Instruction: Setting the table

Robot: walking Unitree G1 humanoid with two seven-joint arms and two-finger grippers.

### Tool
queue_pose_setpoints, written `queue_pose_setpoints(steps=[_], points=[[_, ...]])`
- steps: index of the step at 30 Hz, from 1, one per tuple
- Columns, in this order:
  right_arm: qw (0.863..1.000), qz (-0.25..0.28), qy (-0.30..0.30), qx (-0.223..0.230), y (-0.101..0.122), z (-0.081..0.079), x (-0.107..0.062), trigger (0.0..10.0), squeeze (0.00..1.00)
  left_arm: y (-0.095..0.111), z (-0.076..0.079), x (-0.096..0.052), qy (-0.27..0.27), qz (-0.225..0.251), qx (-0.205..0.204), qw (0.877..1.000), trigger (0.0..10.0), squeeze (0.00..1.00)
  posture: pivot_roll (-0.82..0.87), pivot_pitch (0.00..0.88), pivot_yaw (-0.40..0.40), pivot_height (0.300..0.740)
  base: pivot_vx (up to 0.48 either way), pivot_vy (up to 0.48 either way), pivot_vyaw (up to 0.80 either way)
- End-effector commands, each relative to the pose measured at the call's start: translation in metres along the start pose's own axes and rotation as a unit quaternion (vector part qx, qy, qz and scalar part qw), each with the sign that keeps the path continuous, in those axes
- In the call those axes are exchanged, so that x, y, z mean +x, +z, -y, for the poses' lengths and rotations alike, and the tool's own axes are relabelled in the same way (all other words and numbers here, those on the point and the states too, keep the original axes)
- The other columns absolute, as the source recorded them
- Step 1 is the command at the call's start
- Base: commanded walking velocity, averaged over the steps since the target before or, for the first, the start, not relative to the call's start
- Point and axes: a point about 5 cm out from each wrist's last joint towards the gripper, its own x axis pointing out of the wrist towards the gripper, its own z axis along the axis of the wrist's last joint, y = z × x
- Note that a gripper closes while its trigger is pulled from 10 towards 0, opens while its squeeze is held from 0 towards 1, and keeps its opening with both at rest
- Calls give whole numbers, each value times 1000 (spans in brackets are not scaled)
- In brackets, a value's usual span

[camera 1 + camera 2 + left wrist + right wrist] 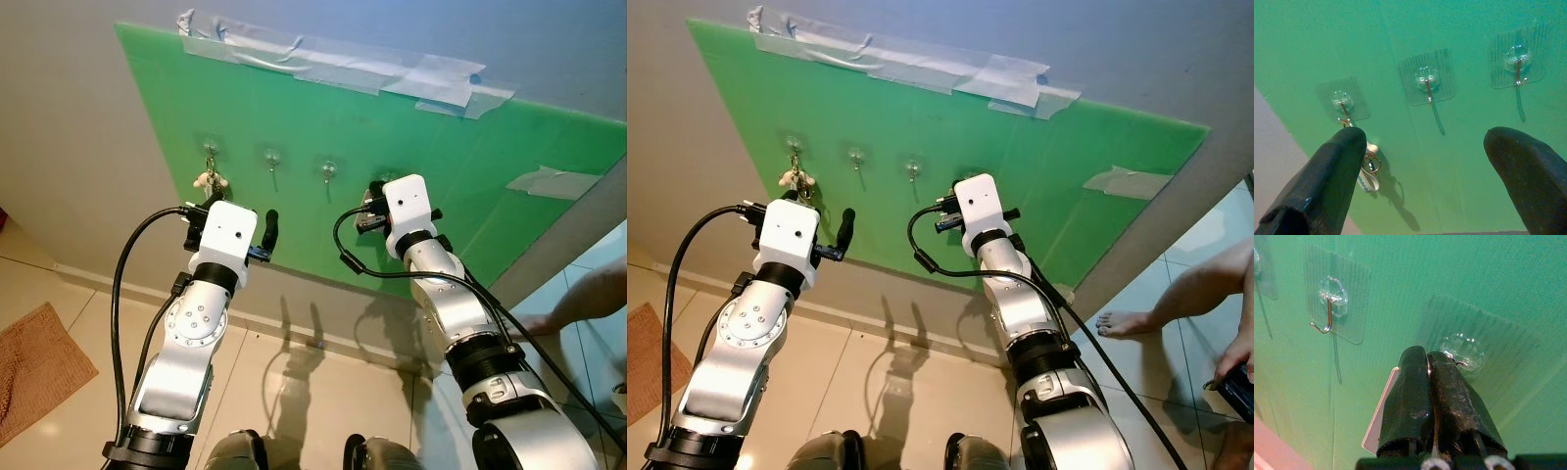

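Observation:
A green board (pixel 470 176) is taped to the wall and carries a row of clear stick-on hooks. The leftmost hook (pixel 1343 104) holds a small keychain (pixel 1369 169). My left gripper (pixel 1425 134) is open just below that hook and the empty hook (pixel 1426 81) beside it, holding nothing. My right gripper (pixel 1426 352) is shut on a thin key ring with a white tag (pixel 1382 416), its tips right against the rightmost hook (pixel 1464 350). Whether the ring sits over that hook is hidden by the fingers. Another hook (pixel 1330 308) beside it is empty.
A person's bare foot (pixel 1127 321) stands on the tiled floor at the right, and a hand holds a dark device (pixel 1239 377). A brown mat (pixel 34 367) lies on the floor at the left. Grey tape (pixel 333 64) runs along the board's top edge.

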Motion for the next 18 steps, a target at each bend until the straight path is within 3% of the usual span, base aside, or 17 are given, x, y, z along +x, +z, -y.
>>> queue_pose_setpoints(steps=[1, 4, 12, 18], points=[[1000, -22, -13, 15, -12, 4, -6, 10000, 0, 0, 1, -2, -5, -2, 4, 1000, 10000, 0, -1, 141, -22, 740, 0, 0, 0], [999, -18, -25, 31, -10, 8, -7, 10000, 0, 0, 1, -2, -4, -3, 3, 1000, 10000, 0, -4, 140, -24, 740, 0, 0, 0], [979, -22, -97, 180, -10, 28, -7, 10000, 0, 1, 2, -2, -3, -3, 3, 1000, 10000, 0, -5, 139, -25, 740, 0, 0, 0], [984, -7, -86, 158, -4, 27, -4, 10000, 0, 1, 2, -1, -3, -2, 3, 1000, 10000, 0, -6, 133, -24, 740, 0, 0, 0]])
